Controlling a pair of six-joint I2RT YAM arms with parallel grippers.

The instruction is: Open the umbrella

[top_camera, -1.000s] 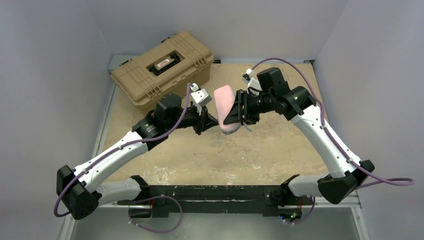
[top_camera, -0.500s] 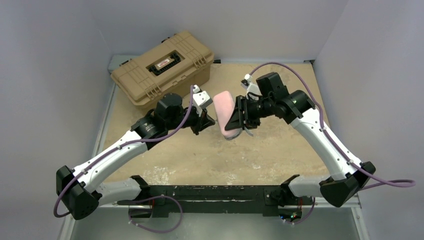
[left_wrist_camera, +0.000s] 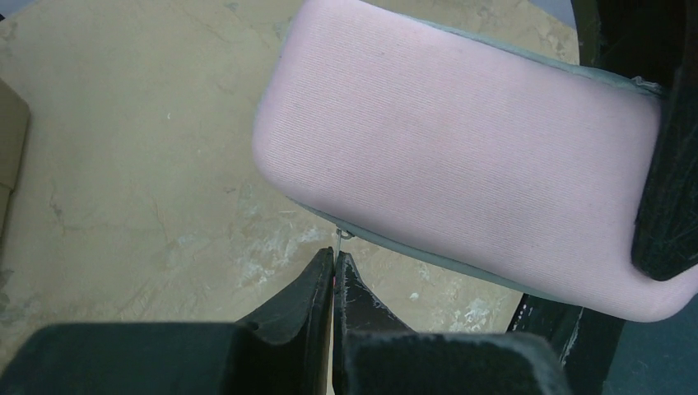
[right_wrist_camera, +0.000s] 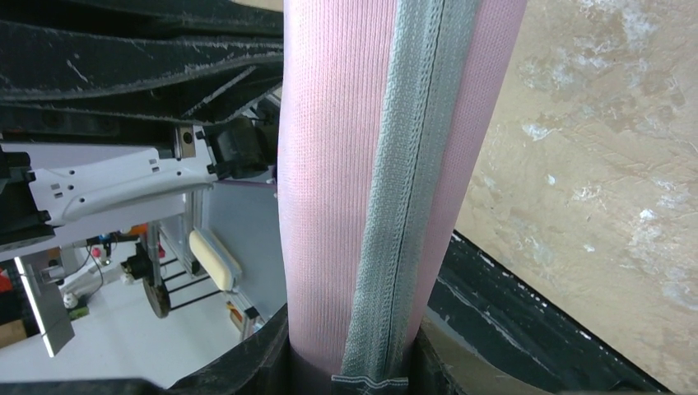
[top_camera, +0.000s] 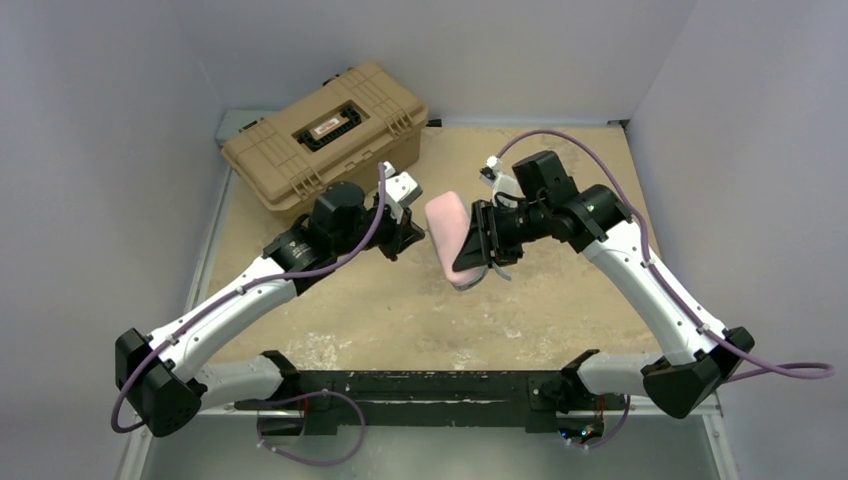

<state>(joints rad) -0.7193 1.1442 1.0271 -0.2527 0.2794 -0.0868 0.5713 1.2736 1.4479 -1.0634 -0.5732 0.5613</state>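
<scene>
Grey walls close in a sandy-coloured table (top_camera: pixel 400 310), and a tan toolbox (top_camera: pixel 325 130) sits shut at its far left corner, well apart from the work.

Both arms meet above the middle of the table. The umbrella (top_camera: pixel 450 235) is held in the air there, not resting on the surface. It is folded inside a pale pink fabric cover with a grey zipper (right_wrist_camera: pixel 395 206) running along its edge. No shaft or handle can be seen.

The right gripper (top_camera: pixel 478 240) clamps one end of the pink cover between its two fingers, and the rest of the cover sticks out toward the left arm. The left gripper (left_wrist_camera: pixel 336 257) has its fingers pressed together. At their tips they seem to pinch the small metal zipper pull (left_wrist_camera: pixel 342 235), though the part inside the fingers is too small to see clearly.

I judge that the step in hand is the unzipping of the cover, so the task is at an early stage. In the right wrist view the zipper teeth look closed.

The next move probably calls for the left gripper to draw the pull along the zipper line. Meanwhile the right gripper must keep the cover firm and steady. The pull is tiny, so it could slip out of the fingers.
</scene>
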